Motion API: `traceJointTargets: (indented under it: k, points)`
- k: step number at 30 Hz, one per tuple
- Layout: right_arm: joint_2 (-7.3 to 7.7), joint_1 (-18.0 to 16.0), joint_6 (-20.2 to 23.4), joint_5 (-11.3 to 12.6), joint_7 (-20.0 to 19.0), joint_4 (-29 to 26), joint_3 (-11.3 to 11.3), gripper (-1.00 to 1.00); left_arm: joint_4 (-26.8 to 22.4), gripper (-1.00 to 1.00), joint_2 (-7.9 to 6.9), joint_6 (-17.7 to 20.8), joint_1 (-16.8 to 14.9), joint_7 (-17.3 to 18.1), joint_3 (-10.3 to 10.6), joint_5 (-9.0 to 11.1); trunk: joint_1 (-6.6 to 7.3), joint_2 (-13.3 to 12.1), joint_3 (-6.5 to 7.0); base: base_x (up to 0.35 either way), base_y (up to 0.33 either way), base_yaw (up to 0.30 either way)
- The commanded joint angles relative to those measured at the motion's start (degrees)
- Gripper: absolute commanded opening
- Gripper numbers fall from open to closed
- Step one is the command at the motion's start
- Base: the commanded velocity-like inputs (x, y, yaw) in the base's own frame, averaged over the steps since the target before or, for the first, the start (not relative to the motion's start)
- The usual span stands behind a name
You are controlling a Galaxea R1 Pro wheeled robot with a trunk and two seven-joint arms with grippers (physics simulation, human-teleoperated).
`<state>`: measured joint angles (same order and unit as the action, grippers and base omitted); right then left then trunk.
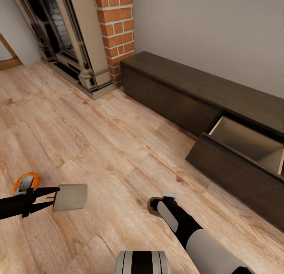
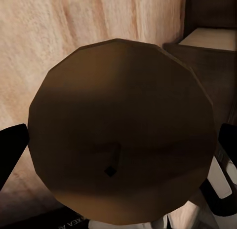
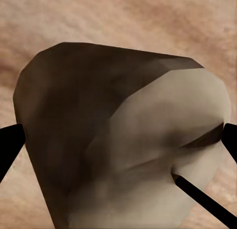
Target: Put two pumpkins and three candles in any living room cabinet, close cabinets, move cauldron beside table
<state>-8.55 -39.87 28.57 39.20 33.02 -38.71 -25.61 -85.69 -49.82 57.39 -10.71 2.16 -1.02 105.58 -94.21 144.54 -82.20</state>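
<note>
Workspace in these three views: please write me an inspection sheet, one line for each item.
Surface: light wooden floor, bare planks.
Job's things: one candle in the left gripper; another candle in the right gripper; cabinet with its right drawer pulled out, inside looks empty.
Clutter: orange object beside the left arm, partly hidden.
Grippers: both shut on candles.
Cables: nothing seen.
Surroundings: brick column, fireplace, grey wall.

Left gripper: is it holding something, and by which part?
Yes: the left gripper holds a candle, its fingers pressing opposite sides of the round body, end face toward the wrist camera.
</note>
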Motion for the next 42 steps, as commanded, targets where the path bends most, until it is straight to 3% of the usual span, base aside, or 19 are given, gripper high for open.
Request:
traceJointTargets:
  k: [1, 10, 14, 23, 24, 27, 32, 42]
  points:
    - [0.07, -0.03, 0.27, 0.45, -0.19, -0.19, -0.23, -1.00, 0.03, -1.00, -0.01, 0.21, -0.02, 0.12, -0.04, -0.29, 0.03, 0.00, 0.19, 0.000, 0.000, 0.000]
    - [0.60, 0.47, 3.09, 1.10, -2.21, -9.63, -0.14, -1.00, 0.08, -1.00, -0.01, 0.18, -0.02, 0.12, -0.04, -0.35, 0.26, -0.12, 2.18, 0.000, 0.000, 0.000]
    - [0.64, 2.29, 4.19, 3.50, -2.22, -17.27, -0.20, -1.00, 0.08, -1.00, -0.01, 0.18, -0.02, 0.11, -0.04, -0.56, 0.37, -0.17, 3.07, 0.000, 0.000, 0.000]
    - [0.64, 2.94, 4.38, 4.81, -2.26, -18.33, -0.23, -1.00, 0.03, -1.00, -0.01, 0.18, -0.02, 0.06, -0.04, -1.13, 0.60, -0.29, 5.06, 0.000, 0.000, 0.000]
    - [0.64, 2.95, 4.39, 6.19, -2.24, -18.43, -0.23, -1.00, 0.01, -1.00, -0.01, 0.18, -0.02, 0.04, -0.04, -1.15, 0.62, -0.31, 5.28, 0.000, 0.000, 0.000]
    - [0.43, 2.95, 4.39, 7.20, -2.24, -18.48, -0.23, -1.00, 0.00, -1.00, -0.01, 0.18, -0.02, 0.03, -0.04, -1.16, 0.70, -0.35, 5.95, 0.000, 0.000, 0.000]
    - [0.37, 2.94, 4.39, 7.50, -2.24, -18.50, -0.23, -1.00, -0.06, -1.00, 0.06, 0.16, -0.02, -0.04, 0.44, -1.26, 0.83, -0.41, 7.06, 0.000, 0.000, 0.000]
    - [0.64, 2.96, 4.39, 7.64, -2.24, -18.50, -0.14, -1.00, -0.18, -1.00, 0.16, 0.02, -0.02, -0.43, 2.37, -3.64, 1.09, -0.55, 9.27, 0.000, 0.000, 0.000]
